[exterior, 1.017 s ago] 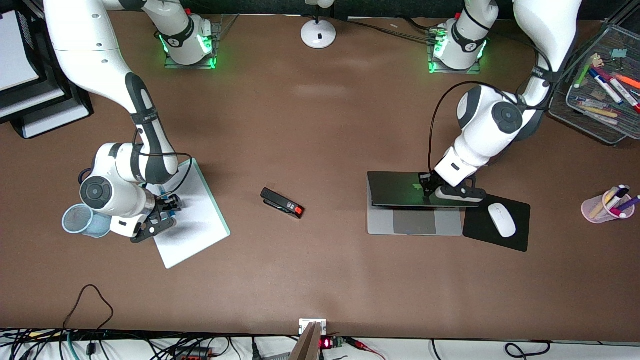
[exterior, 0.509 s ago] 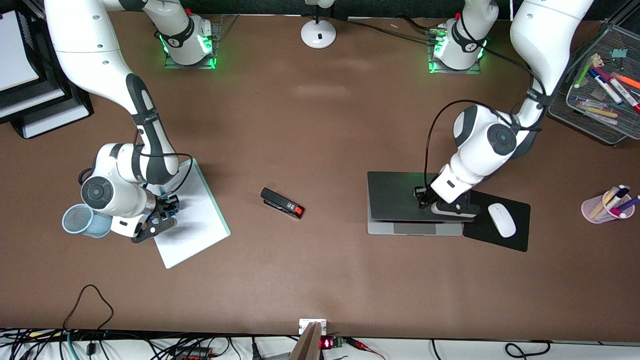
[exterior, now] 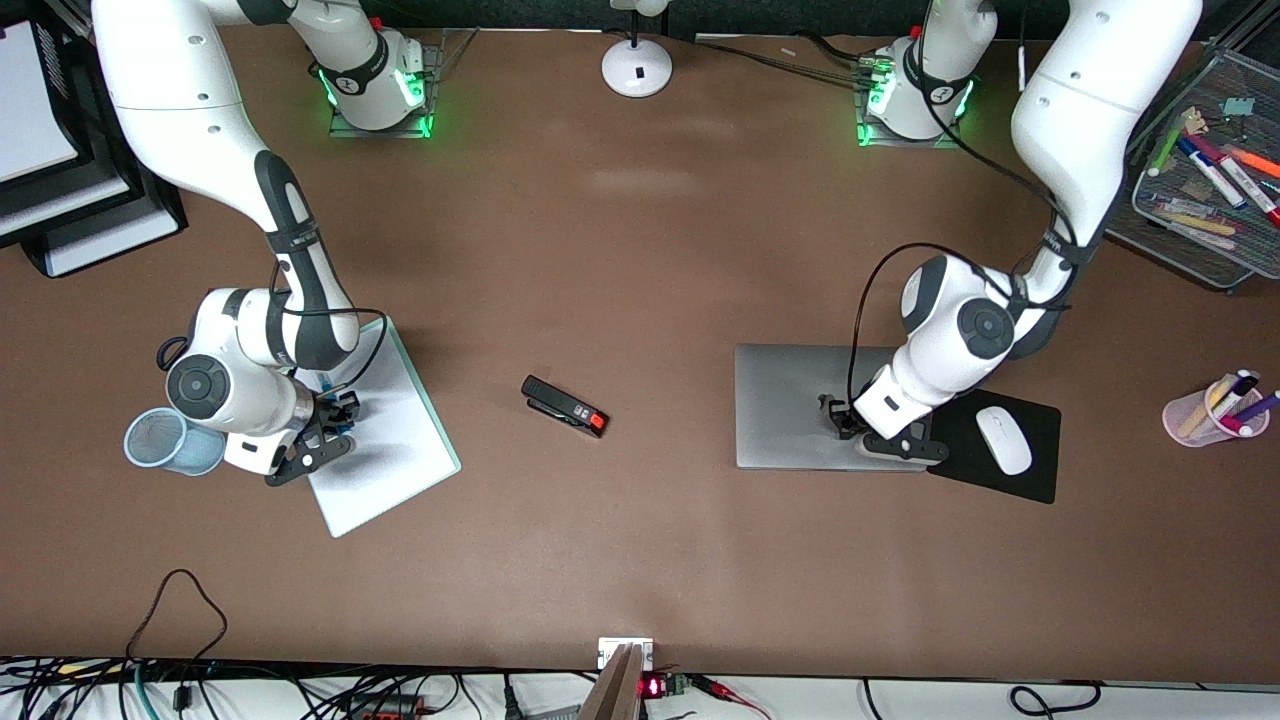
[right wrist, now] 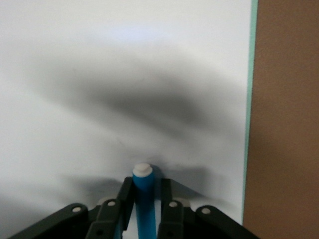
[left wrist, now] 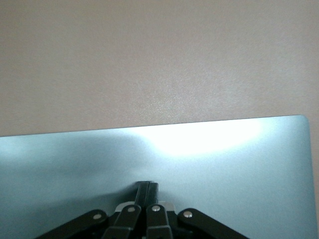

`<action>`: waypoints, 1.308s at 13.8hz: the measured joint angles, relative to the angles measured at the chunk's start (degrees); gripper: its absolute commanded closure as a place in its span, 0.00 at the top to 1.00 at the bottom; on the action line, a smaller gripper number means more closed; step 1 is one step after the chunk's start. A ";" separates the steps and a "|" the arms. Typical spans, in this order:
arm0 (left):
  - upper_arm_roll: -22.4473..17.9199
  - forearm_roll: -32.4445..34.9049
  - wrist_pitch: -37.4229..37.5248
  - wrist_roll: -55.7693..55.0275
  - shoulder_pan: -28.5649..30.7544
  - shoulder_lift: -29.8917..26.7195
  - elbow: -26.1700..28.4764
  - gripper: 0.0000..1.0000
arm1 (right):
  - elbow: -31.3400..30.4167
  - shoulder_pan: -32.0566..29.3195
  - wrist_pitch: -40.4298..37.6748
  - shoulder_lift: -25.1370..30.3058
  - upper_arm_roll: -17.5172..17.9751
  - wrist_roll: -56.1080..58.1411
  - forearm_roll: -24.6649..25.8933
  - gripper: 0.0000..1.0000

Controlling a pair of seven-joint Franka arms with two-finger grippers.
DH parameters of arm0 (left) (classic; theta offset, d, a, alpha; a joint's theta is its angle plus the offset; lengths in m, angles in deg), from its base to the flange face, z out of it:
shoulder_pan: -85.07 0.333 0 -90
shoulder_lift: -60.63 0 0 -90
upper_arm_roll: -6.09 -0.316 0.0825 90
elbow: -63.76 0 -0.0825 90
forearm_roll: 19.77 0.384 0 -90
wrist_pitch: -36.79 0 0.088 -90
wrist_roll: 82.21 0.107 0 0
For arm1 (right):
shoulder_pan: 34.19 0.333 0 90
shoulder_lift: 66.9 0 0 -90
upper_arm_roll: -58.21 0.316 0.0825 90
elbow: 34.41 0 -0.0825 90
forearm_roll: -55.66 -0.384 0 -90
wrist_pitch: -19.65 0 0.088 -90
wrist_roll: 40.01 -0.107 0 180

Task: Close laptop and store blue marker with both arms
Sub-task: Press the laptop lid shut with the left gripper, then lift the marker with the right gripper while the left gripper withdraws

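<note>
Here, the left gripper's (left wrist: pixel 145 188) fingers are pressing together, tips down on the flat lid of the slim silver-grey laptop (exterior: pixel 790 405), which is lying shut on the brown table (exterior: pixel 640 260) beside a black mouse pad (exterior: pixel 1040 480) carrying a white mouse (exterior: pixel 1003 440). The right gripper's (right wrist: pixel 143 186) fingers are clamping the slim bright blue marker (right wrist: pixel 144 199), its pale whitish end pointing at a white green-edged notepad (exterior: pixel 400 450), beside a pale blue mesh cup (exterior: pixel 160 440) at the right arm's end.
</note>
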 measured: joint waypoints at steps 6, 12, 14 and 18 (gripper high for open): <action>-0.33 1.13 -3.46 0.01 -0.08 1.80 -1.45 0.00 | 0.27 0.11 0.21 0.01 0.02 -0.03 -0.02 0.15; -0.49 1.34 3.26 0.01 0.24 1.06 -3.86 0.00 | 0.93 0.12 0.49 0.10 0.00 -0.03 -0.27 0.02; -0.49 1.34 10.27 0.01 0.30 -0.98 -5.65 0.00 | 1.59 0.07 0.79 0.83 -0.09 -0.04 -0.28 0.00; -0.42 1.34 26.85 0.01 0.29 -6.12 -9.65 0.00 | 2.95 0.05 0.53 7.39 -0.21 1.68 -0.28 0.00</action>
